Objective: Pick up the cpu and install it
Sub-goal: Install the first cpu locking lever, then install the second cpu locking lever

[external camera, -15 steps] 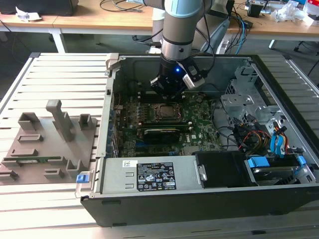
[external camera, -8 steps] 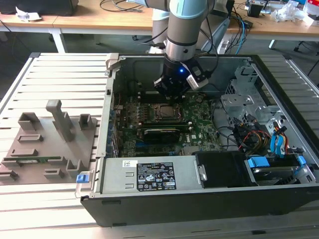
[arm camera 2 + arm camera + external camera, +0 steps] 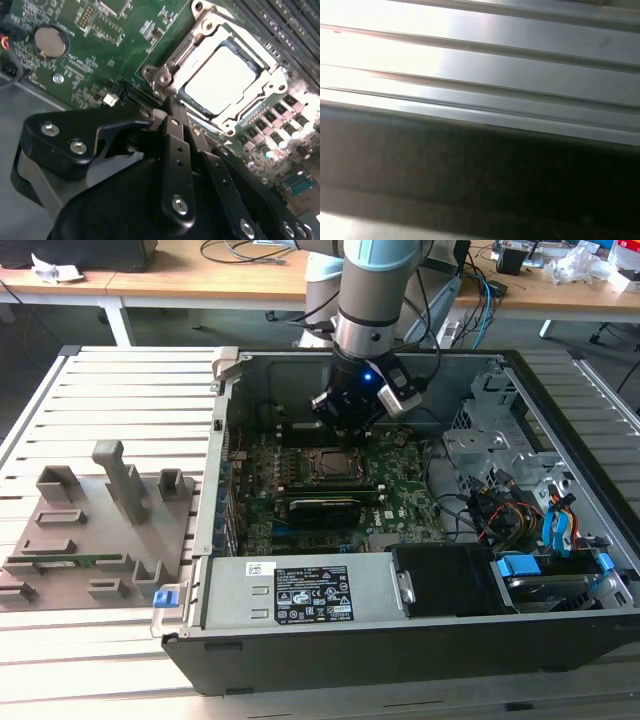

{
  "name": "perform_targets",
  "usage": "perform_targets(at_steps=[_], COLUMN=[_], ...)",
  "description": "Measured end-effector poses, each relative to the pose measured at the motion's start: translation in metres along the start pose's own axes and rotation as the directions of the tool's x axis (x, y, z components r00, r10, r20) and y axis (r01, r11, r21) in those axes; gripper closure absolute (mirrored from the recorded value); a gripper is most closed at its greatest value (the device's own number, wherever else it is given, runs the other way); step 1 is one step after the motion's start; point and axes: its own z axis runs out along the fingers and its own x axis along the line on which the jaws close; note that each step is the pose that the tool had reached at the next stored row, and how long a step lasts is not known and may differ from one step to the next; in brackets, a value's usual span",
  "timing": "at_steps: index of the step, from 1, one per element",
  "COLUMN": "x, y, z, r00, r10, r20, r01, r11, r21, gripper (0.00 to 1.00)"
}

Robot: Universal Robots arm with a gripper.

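Green motherboard (image 3: 90,75), cpu (image 3: 220,80) seated in socket, jaws just beside it

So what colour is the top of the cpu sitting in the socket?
Pale silver-grey, almost white under the light; the cpu shows best in the second wrist view.

Cpu (image 3: 220,77) pale silver-grey top in a silvery metal socket frame (image 3: 272,82). Motherboard (image 3: 90,45) green. Hand (image 3: 172,107) black, silver screws. Computer case (image 3: 400,650) black outside. Tray (image 3: 95,530) grey. Bench (image 3: 110,390) pale grey, ribbed stripes. Blue clips (image 3: 520,565) by the drive bays.
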Motion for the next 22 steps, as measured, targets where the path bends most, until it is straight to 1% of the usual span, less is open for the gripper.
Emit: perform_targets(at_steps=[1,2,4,5,6,7,8,9,10,11,12,13,14,22], x=[0.0006,0.0015,0.0022,0.0031,0.0040,0.0054,0.0061,0.0063,0.0064,0.0065,0.0067,0.0070,0.0073,0.0073], y=[-0.0026,-0.0072,-0.0118,-0.0174,-0.0248,-0.0341,-0.0392,-0.0398,-0.0399,-0.0399,-0.0398,-0.0397,-0.0397,-0.0397], z=[0.0000,0.0000,0.0000,-0.0001,-0.0001,-0.0001,-0.0001,-0.0018,-0.0068,-0.0132,-0.0212,-0.0346,-0.0448,-0.0454], r00=[1.0000,1.0000,1.0000,1.0000,1.0000,1.0000,1.0000,1.0000,1.0000,1.0000,1.0000,1.0000,1.0000,1.0000], r10=[0.000,0.000,0.000,0.000,0.000,0.000,0.000,0.000,0.000,0.000,0.000,0.000,0.000,0.000], r20=[0.0000,0.0001,0.0000,0.0000,-0.0001,-0.0001,-0.0002,0.0003,0.0015,0.0019,0.0023,0.0027,0.0028,0.0028], r01=[0.000,0.000,0.000,0.000,0.000,0.000,0.000,0.000,0.000,0.000,0.000,0.000,0.000,0.000], r11=[1.0000,1.0000,1.0000,1.0000,1.0000,1.0000,1.0000,1.0000,1.0000,1.0000,1.0000,1.0000,1.0000,1.0000], r21=[0.0002,0.0002,0.0001,0.0003,0.0007,0.0014,0.0020,0.0023,0.0025,0.0025,0.0024,0.0025,0.0027,0.0025], gripper=[0.89,0.89,0.89,0.89,0.89,0.89,0.89,0.89,0.89,0.89,0.89,0.89,0.89,0.89])
